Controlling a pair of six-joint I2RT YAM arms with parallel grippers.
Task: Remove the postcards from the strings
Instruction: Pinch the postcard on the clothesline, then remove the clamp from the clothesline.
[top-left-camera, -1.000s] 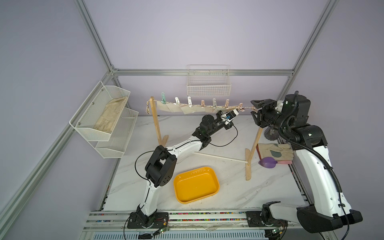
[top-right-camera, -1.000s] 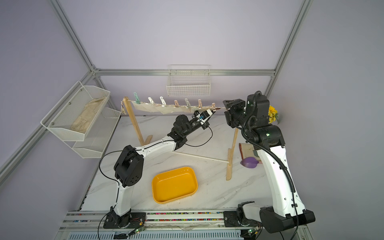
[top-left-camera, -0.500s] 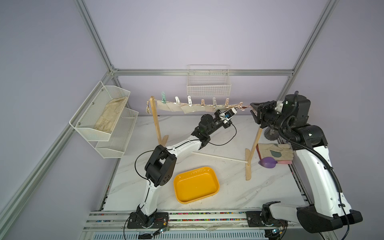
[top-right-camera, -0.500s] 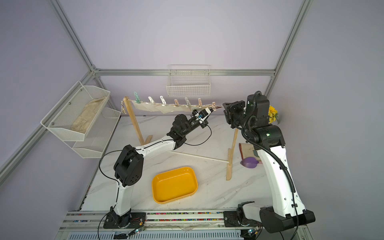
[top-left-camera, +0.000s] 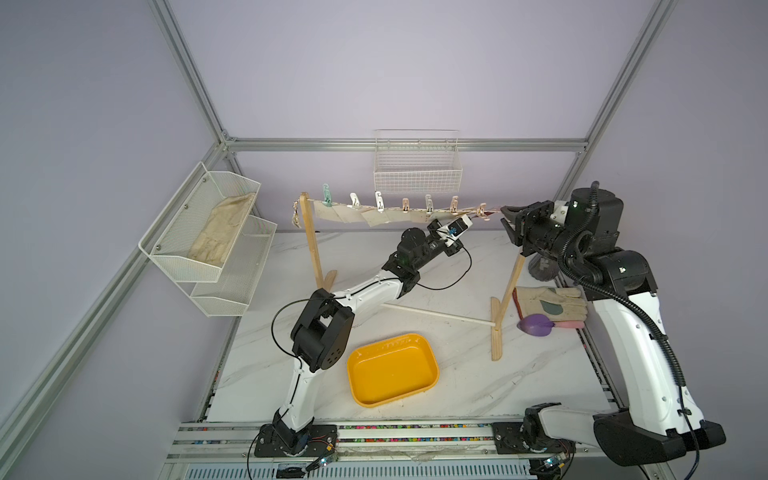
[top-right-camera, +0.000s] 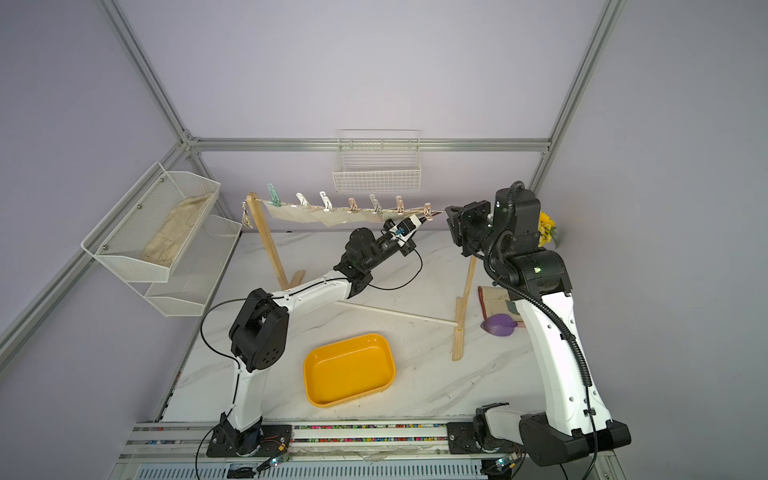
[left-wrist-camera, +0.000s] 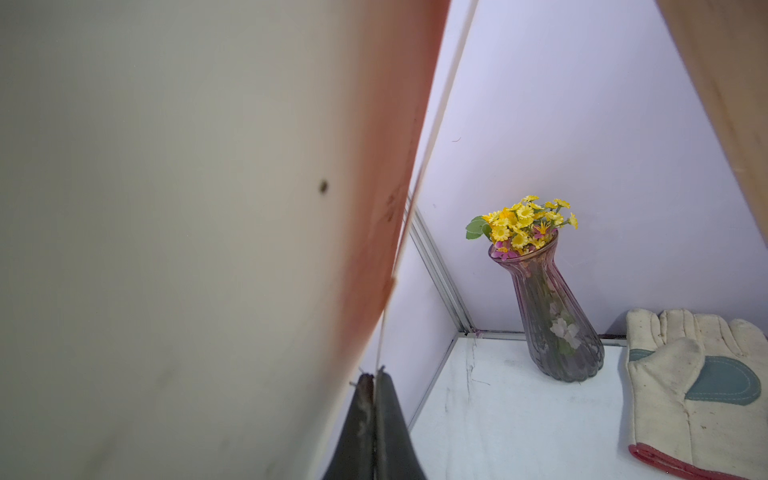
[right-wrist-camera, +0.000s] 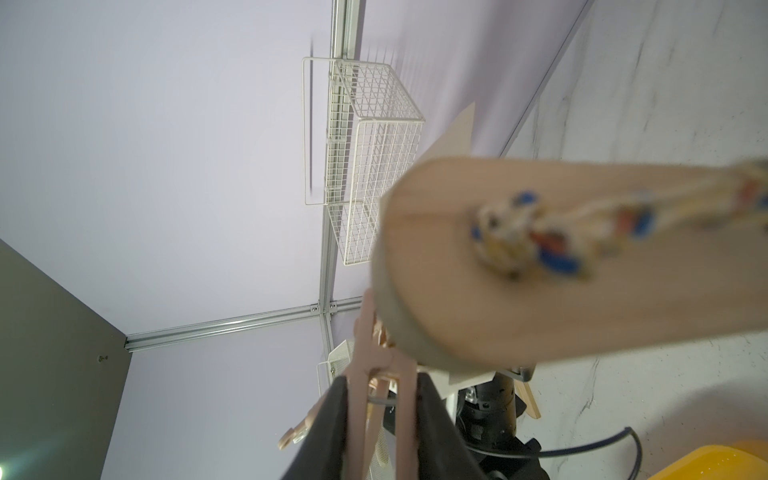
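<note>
My left arm (top-left-camera: 365, 293) stretches far out and upward, wrist tilted up, and the left gripper (left-wrist-camera: 374, 384) has its jaws pressed flat together. My right arm (top-left-camera: 640, 353) stands tall with the elbow bent and the forearm level, pointing toward the left one. The right gripper (right-wrist-camera: 380, 386) is raised, fingers (right-wrist-camera: 332, 415) drawn in close but not meeting — the two grippers near each other, tips apart.

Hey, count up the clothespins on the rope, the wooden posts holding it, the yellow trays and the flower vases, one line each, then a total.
Clothespins: 7
Wooden posts: 2
Yellow tray: 1
Flower vase: 1
Total: 11
</note>
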